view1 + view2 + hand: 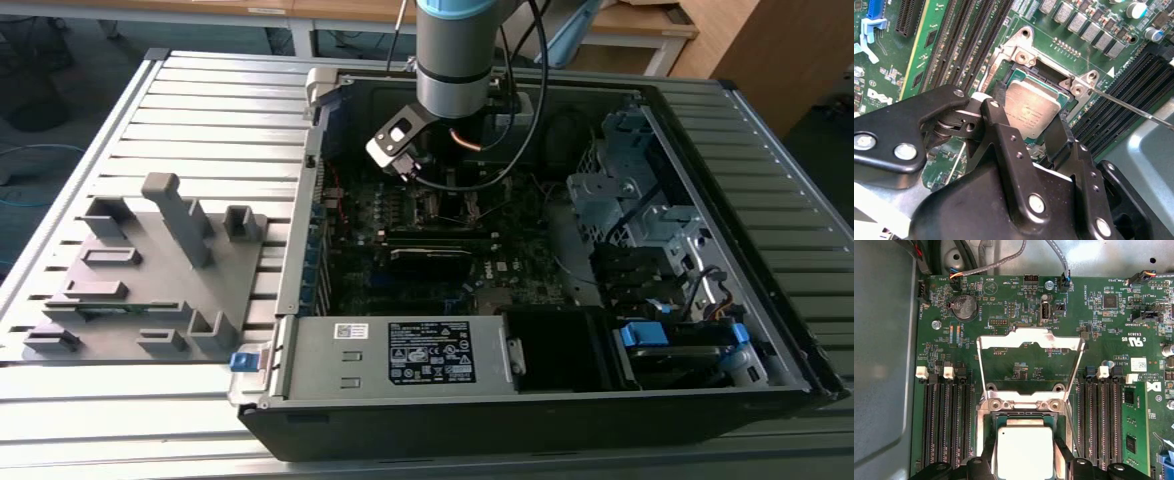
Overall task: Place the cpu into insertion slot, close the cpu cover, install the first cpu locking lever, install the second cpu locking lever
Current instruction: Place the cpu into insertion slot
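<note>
Pinching the small silvery-tan square cpu (1031, 112), the black jaws hold it at the silver-rimmed square insertion slot (1026, 75).

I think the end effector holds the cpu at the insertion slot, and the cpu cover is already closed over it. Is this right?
Not fully. The cpu cover is open, swung back away from the insertion slot, as the first wrist view shows. The rest is right: the end effector holds the cpu at the slot.
</note>
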{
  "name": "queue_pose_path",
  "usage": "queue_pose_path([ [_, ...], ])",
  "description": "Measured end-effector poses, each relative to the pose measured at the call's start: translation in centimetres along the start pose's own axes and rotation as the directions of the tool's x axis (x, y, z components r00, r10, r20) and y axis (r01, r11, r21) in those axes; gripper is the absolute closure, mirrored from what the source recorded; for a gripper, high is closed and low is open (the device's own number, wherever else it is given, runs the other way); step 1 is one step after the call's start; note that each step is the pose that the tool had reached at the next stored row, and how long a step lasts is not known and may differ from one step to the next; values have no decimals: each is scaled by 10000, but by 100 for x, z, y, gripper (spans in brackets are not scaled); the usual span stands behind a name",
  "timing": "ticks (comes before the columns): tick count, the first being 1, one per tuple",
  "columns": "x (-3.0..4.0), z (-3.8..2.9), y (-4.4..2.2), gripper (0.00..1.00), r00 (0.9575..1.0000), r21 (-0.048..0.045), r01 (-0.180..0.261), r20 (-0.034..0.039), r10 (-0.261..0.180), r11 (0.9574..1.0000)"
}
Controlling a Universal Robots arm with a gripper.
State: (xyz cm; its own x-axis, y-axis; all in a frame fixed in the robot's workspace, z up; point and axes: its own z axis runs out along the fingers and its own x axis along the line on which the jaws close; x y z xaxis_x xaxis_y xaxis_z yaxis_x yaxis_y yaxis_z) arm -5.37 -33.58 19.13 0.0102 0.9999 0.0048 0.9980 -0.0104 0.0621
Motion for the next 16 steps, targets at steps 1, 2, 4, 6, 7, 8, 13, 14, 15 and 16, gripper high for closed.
queue_pose_path([
  [1, 0, -1, 0, 46, 10000, -1, 0, -2, 0, 10000],
  [2, 1, -2, 1, 46, 10000, -3, 0, -3, 0, 10000],
  [4, 0, -3, 0, 46, 10000, -2, -1, -3, 1, 10000],
  [6, 0, -4, 0, 46, 10000, -1, 0, -1, 0, 10000],
  [7, 0, -4, 2, 46, 10000, 0, -11, 0, 11, 10000],
  [8, 0, -4, 2, 46, 10000, 0, -29, 2, 29, 10000],
  [13, 0, -4, 3, 46, 10000, 0, -49, 3, 49, 10000],
  [14, 0, -3, 4, 46, 10000, 0, -49, 3, 49, 10000],
  [15, 0, -3, 6, 46, 10000, 0, -50, 3, 50, 10000],
  [16, 0, -3, 7, 46, 10000, 1, -54, 5, 54, 10000],
])
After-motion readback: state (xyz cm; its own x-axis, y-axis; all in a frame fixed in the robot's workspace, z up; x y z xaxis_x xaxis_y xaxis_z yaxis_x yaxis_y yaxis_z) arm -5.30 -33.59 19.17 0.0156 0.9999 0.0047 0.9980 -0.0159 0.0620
